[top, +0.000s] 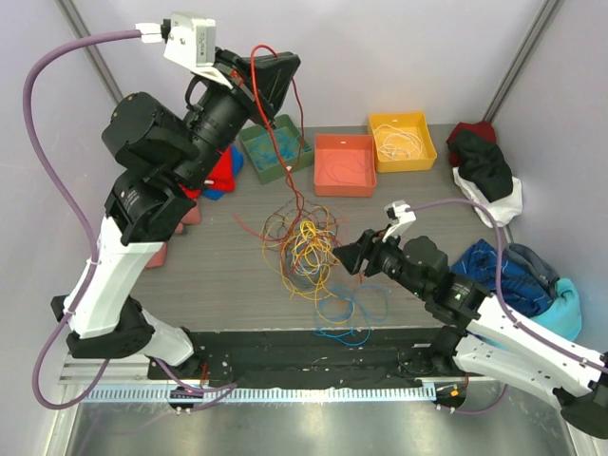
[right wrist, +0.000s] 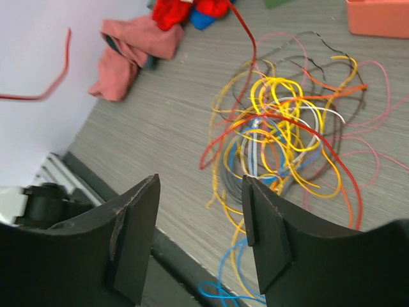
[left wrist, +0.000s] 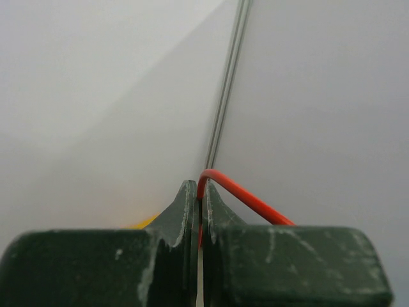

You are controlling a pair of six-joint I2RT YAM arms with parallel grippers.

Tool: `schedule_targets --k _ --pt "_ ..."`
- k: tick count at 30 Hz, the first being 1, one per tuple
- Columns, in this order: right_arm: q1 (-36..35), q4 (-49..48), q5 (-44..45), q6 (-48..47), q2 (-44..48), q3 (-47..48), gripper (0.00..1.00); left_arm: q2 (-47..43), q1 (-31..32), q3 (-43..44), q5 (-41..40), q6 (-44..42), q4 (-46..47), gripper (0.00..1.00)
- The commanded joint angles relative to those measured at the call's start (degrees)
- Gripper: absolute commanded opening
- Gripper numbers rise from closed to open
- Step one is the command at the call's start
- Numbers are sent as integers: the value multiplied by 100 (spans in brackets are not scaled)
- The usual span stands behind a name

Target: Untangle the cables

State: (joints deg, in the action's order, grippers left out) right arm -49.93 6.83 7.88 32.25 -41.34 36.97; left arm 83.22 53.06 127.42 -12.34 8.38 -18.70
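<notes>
A tangle of thin cables (top: 306, 245) in yellow, orange, red, blue, white and brown lies mid-table; it also shows in the right wrist view (right wrist: 287, 128). My left gripper (top: 271, 71) is raised high at the back and shut on a red cable (left wrist: 246, 197), which hangs from it down into the tangle (top: 296, 142). My right gripper (top: 353, 258) is open and empty, well above the table just right of the tangle; its fingers (right wrist: 265, 230) frame the near edge of the pile. Blue cable loops (top: 344, 328) lie by the front edge.
At the back stand a green bin (top: 275, 147), an orange-red bin (top: 344, 163) and a yellow bin (top: 402, 141) holding wires. Red and blue cloth (top: 223, 171) lies at the left, pink cloth (right wrist: 131, 54) nearby, and dark, white and blue cloths (top: 494, 190) at the right.
</notes>
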Motion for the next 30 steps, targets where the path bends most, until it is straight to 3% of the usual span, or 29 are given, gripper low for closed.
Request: schedule_targets --k 1,13,25,28,29,30 --pt "-25 -1068 406 -499 -382 -181 63 63 -24 424 275 -65 261 0" --pt "-17 -2272 1435 -1300 -2929 951 64 19 -24 389 513 155 270 0" --pt "168 -4356 2253 -1635 -4540 1251 64 -227 -32 99 592 243 235 0" --pt "168 -4515 2384 -1433 -4611 1286 45 -315 -24 30 522 208 156 0" --pt "177 -4472 2411 -1380 -4559 1269 25 -350 -24 3 505 190 130 0" --pt "177 -4419 2394 -1344 -4332 1243 17 -385 -24 -41 470 129 130 0"
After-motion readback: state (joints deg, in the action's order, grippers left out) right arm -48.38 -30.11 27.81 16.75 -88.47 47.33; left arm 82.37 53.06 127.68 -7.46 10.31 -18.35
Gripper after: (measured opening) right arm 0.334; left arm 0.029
